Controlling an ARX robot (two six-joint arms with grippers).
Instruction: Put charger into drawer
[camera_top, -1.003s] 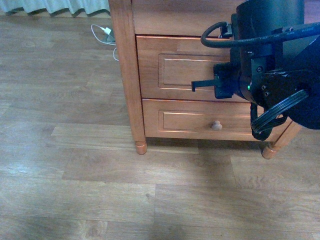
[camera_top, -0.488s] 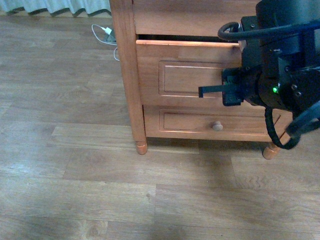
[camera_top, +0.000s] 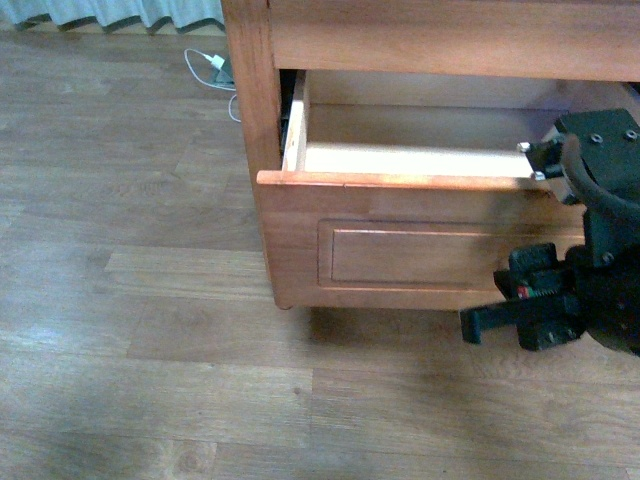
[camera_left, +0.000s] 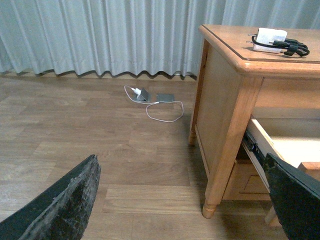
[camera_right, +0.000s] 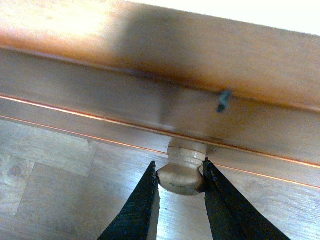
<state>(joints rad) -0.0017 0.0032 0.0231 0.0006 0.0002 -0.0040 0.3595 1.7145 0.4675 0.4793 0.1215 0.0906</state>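
Note:
The drawer is pulled far out of the orange-brown cabinet, and its pale wood inside shows nothing in it. My right gripper is shut on the drawer's round cream knob. In the front view this gripper hides the knob. The black charger with its cable lies on the cabinet top beside a white block. My left gripper is open and empty above the floor, to the left of the cabinet. The open drawer's side also shows in the left wrist view.
A white plug with a white cable lies on the wood floor near the grey curtain; it also shows in the front view. The cabinet's front leg stands close to the left gripper.
The drawer has gone from shut to wide open. My right gripper has moved back toward the camera and down with the knob. The lower drawer is now hidden behind the open one.

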